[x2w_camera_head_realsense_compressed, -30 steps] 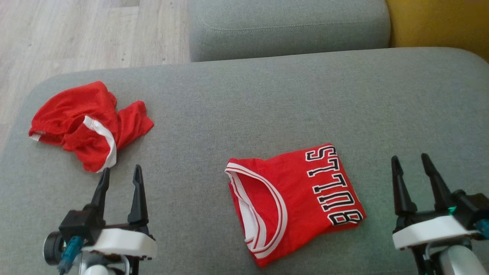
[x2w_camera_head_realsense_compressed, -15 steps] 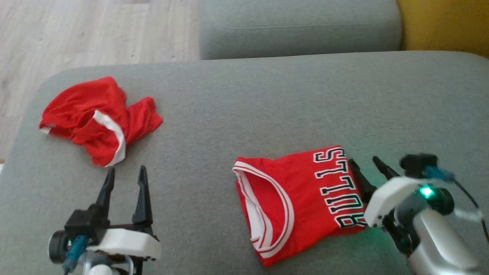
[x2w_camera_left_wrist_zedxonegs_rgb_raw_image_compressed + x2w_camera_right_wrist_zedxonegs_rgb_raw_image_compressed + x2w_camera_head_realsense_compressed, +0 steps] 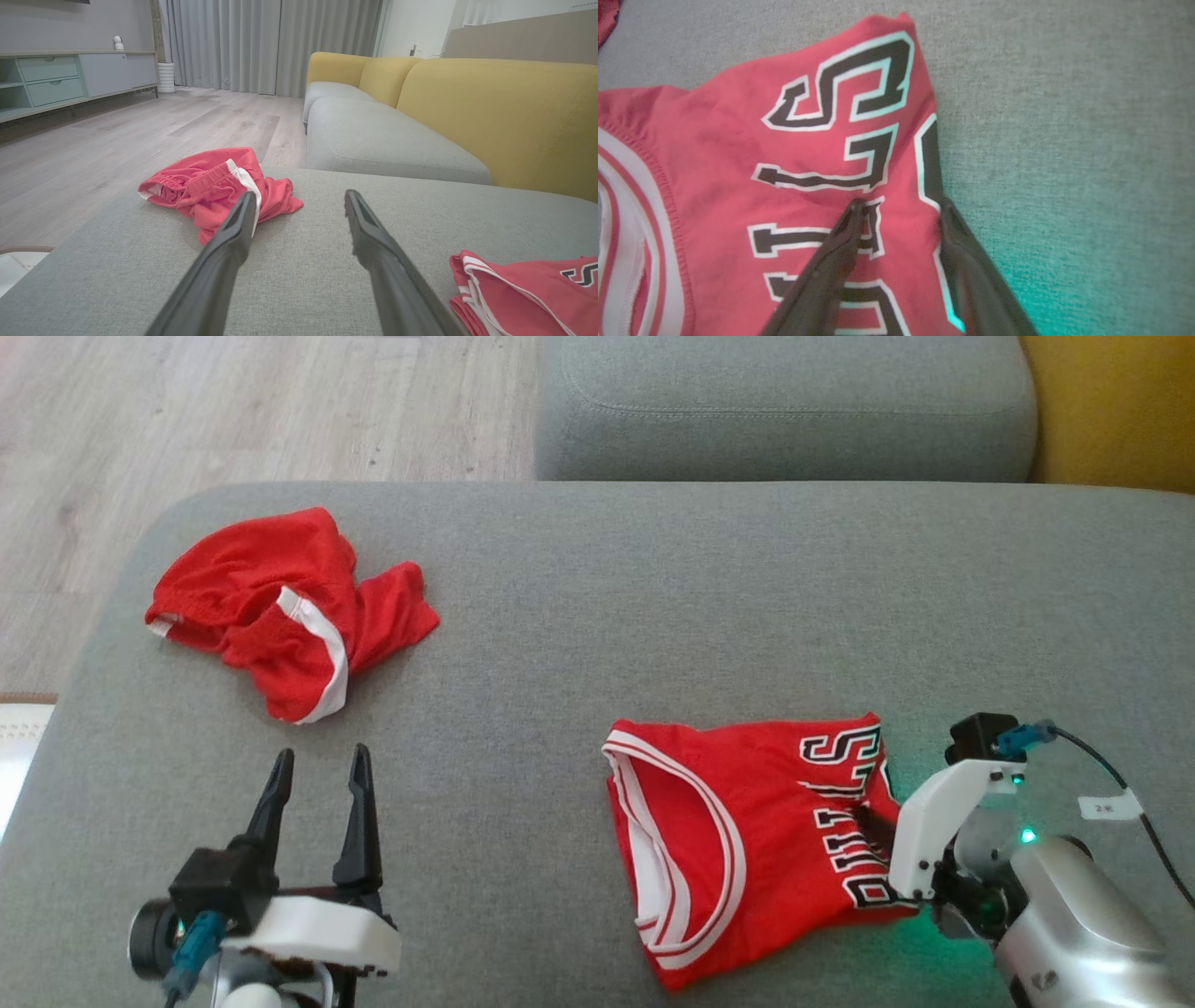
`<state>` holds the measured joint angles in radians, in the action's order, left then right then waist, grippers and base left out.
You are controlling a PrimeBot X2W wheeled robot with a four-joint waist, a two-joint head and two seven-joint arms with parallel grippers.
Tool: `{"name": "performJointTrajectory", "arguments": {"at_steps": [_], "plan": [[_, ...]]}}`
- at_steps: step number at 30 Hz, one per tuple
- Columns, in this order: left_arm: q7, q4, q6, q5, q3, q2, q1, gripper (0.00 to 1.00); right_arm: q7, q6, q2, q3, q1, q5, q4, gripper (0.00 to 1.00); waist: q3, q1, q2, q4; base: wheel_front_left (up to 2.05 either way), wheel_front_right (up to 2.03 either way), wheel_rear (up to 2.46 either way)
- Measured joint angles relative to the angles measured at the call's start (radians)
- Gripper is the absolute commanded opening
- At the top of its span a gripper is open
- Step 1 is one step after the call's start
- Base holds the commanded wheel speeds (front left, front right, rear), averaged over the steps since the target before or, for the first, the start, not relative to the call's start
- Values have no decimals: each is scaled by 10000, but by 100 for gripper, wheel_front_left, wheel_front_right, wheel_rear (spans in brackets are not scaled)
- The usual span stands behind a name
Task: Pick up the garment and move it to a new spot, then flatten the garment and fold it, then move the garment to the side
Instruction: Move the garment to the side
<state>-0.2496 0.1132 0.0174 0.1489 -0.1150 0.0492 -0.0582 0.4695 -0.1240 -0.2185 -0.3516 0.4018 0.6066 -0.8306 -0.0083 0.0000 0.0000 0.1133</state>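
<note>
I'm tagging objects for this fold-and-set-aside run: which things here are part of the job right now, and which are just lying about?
In the job:
folded red Bulls jersey
right gripper, fingers straddling the jersey's lettered edge
grey sofa seat under it

Lying about:
crumpled red shorts
left gripper, open, touching neither garment
yellow backrest
wooden floor

Red jersey with white trim, black lettering; grey cushion.

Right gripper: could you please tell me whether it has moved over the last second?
Yes: the right gripper has swung left, from clear of the folded jersey onto its lettered edge.
</note>
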Motion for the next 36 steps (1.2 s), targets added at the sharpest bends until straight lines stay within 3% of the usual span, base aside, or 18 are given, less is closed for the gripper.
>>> {"name": "performJointTrajectory", "arguments": {"at_steps": [10, 14, 28, 36], "plan": [[0, -163, -178, 401, -380, 8, 155, 100, -2412, 0, -199, 79, 589, 2, 31, 0, 52, 0, 0, -708, 0, 0, 0], [0, -196, -176, 378, -673, 2, 490, 100, -2594, 0, -370, 148, 1120, 21, 31, 0, 98, 0, 0, -1183, 0, 0, 0], [0, 61, -316, 211, -1444, -4, 1475, 100, -3436, 0, -502, 343, 1405, 842, 477, 0, 707, 0, 0, -3909, 0, 0, 0], [0, 132, -316, -132, -1595, -6, 2179, 100, -3741, 0, -594, -82, 2389, 1476, 901, 0, 1823, 0, 0, -4251, 0, 0, 0]]}}
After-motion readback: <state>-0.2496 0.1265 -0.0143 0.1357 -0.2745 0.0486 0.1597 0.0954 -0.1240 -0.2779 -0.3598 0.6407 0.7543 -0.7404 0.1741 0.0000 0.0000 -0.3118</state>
